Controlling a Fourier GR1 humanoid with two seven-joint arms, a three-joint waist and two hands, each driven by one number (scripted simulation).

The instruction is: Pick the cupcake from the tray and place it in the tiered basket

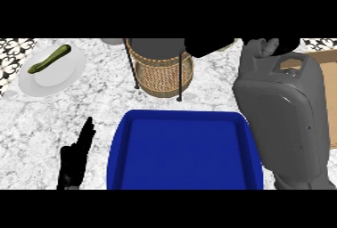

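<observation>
The right hand (pixel 209 46) is hovering by the basket (pixel 161 73); its grip I cannot tell. The left hand (pixel 74 156) is resting open, fingers (pixel 87 130) straight, beside the tray (pixel 121 147).

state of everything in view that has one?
tray: flat on counter, no cupcake showing in it.
tiered basket: upright on counter.
plate: holds a green cucumber.
left hand: open, resting at lower left.
right hand: up by tiered basket's top, hold cannot be told.
cupcake: not visible.
</observation>
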